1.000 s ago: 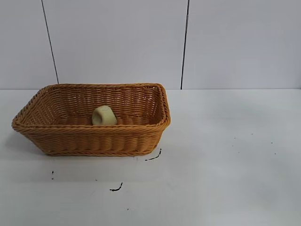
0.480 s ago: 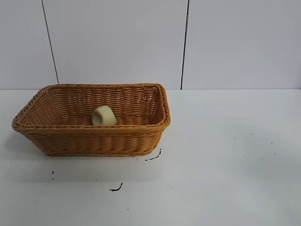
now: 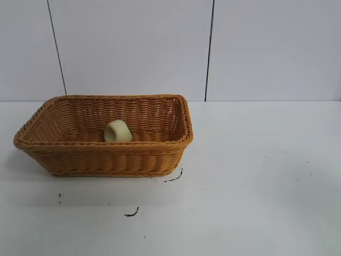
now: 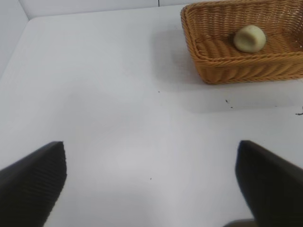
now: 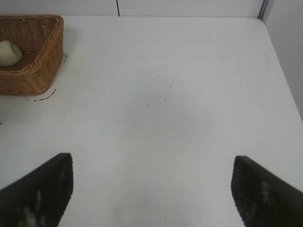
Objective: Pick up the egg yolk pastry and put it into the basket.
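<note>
The egg yolk pastry (image 3: 118, 131), a small pale cream dome, lies inside the orange-brown wicker basket (image 3: 106, 160) at the table's left, near the basket's middle. Both wrist views show the pastry (image 4: 249, 38) (image 5: 9, 53) resting in the basket (image 4: 227, 66) (image 5: 42, 56) far off. My left gripper (image 4: 151, 182) hangs open over bare white table, nothing between its dark fingers. My right gripper (image 5: 152, 189) is also open and empty above bare table, well away from the basket. Neither arm appears in the exterior view.
The white table (image 3: 256, 176) carries a few small black marks (image 3: 131, 213) in front of the basket. A white panelled wall with dark seams (image 3: 209, 50) stands behind the table.
</note>
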